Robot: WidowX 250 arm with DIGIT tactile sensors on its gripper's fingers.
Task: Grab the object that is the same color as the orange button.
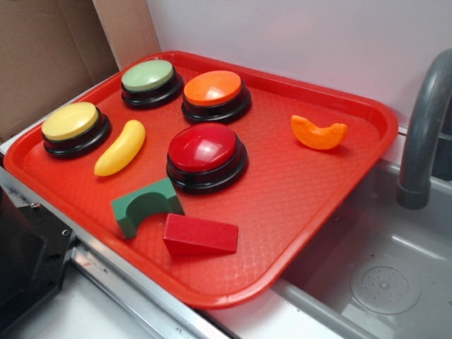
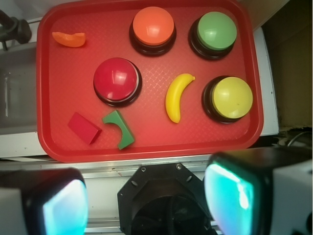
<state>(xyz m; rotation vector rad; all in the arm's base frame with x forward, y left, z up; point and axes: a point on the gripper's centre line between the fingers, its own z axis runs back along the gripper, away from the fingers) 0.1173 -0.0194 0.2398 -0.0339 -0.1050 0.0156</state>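
Exterior view gives you the whole red tray (image 1: pixel 367 116) resting partly over a grey sink (image 1: pixel 385 282), with a grey faucet (image 1: pixel 424 127) rising at the right edge. The orange slice (image 1: pixel 319 133) lies alone on the tray's right side, near the far rim, with bare tray all around it and nothing leaning on it. The orange button (image 1: pixel 214 95) stands well to its left, in the back row just beside the green button (image 1: pixel 150 82). In front of the orange button you have the larger red button (image 1: pixel 206 157); the yellow button (image 1: pixel 74 128) sits at the left rim, and the yellow banana (image 1: pixel 121 147) lies between it and the red one. Near the front rim, a green arch block (image 1: pixel 145 205) and a red wedge block (image 1: pixel 200 235) lie close together, possibly touching at a corner.

From the wrist view, the slice (image 2: pixel 69 38) shows in the top-left corner of the tray (image 2: pixel 146 144), the faucet base just beyond that rim. You look down from high above the tray's near edge. The gripper (image 2: pixel 146 196) is spread wide and holds nothing; its two fingers (image 2: pixel 234 196) frame the bottom of the picture over the metal edge, well apart from the slice.

You will find no brand, label or readable writing on any item.
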